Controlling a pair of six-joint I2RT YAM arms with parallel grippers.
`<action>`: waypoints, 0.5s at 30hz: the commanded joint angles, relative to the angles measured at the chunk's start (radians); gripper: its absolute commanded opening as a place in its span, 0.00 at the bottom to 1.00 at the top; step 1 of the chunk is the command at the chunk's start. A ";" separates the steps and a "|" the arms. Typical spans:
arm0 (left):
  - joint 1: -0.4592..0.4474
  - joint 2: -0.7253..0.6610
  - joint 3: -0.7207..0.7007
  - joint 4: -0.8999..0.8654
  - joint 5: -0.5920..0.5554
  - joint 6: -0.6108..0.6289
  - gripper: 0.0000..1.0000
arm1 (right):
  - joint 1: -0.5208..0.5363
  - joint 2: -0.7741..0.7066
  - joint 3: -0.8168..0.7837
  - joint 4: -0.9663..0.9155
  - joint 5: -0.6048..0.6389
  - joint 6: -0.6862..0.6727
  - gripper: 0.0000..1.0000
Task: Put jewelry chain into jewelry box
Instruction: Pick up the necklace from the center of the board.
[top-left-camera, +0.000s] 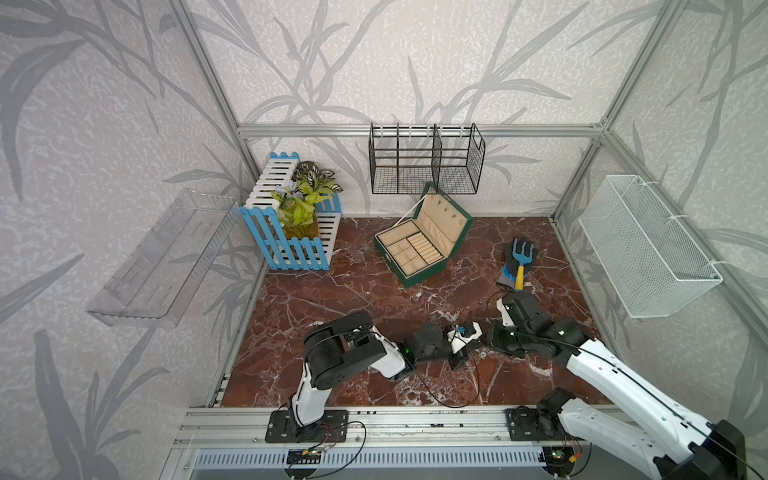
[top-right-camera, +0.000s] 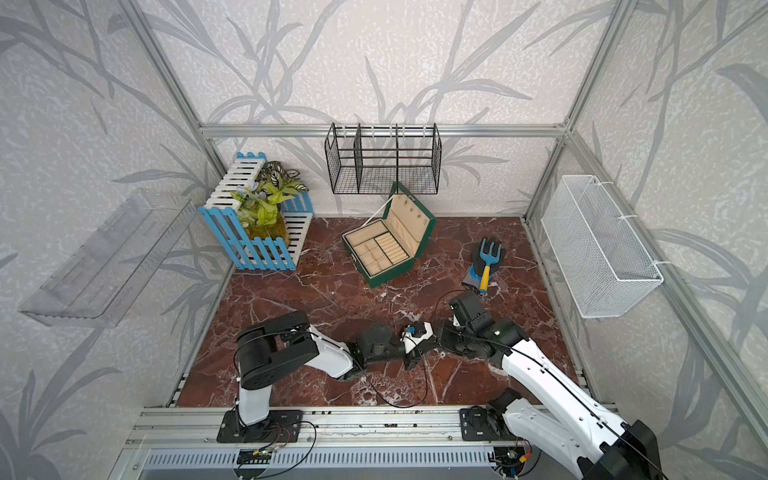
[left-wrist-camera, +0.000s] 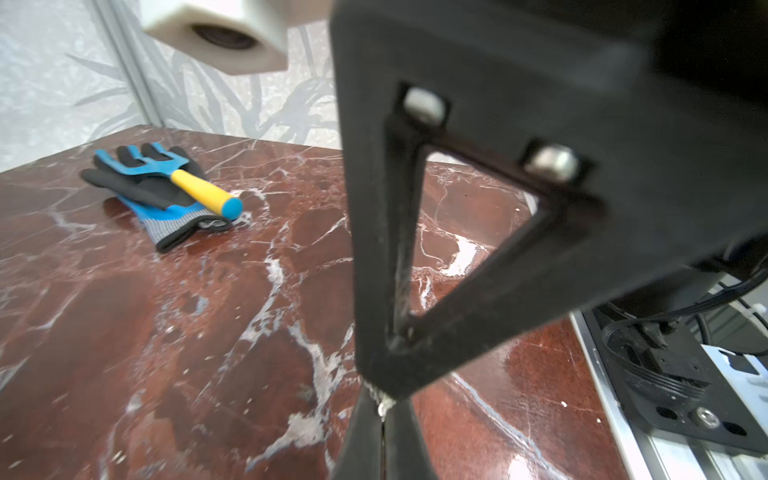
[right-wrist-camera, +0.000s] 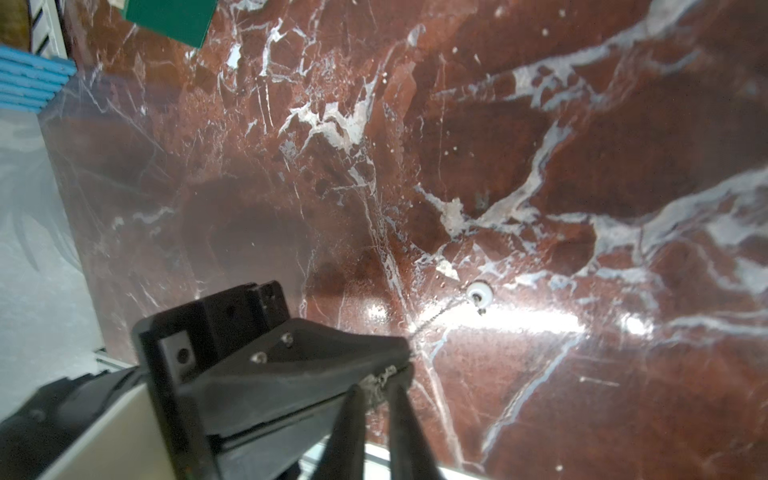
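Right wrist view: jewelry chain (right-wrist-camera: 436, 316) pinched low over the tabletop (right-wrist-camera: 540, 124), not yet boxed.

We see the left gripper (left-wrist-camera: 383, 409) clenched on a silvery knot of chain at its tips. From there a thin strand trails across the red marble to a small white bead (right-wrist-camera: 480, 295) lying flat. The right gripper (right-wrist-camera: 380, 388) meets it tip to tip, fingers parted a little with links bunched in the gap; we cannot tell whether they pinch them. In both top views the jewelry box (top-left-camera: 428, 272) (top-right-camera: 395, 272) sits lid open near the back wall, well apart from both grippers.
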 joint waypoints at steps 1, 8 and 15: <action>0.014 -0.081 -0.070 -0.007 -0.073 -0.045 0.00 | -0.006 -0.004 0.006 0.004 0.042 -0.024 0.39; 0.053 -0.176 -0.185 -0.084 -0.116 -0.131 0.00 | 0.002 0.052 -0.031 0.048 0.073 -0.145 0.42; 0.088 -0.322 -0.214 -0.234 -0.122 -0.191 0.00 | 0.121 0.095 -0.158 0.365 0.027 -0.313 0.39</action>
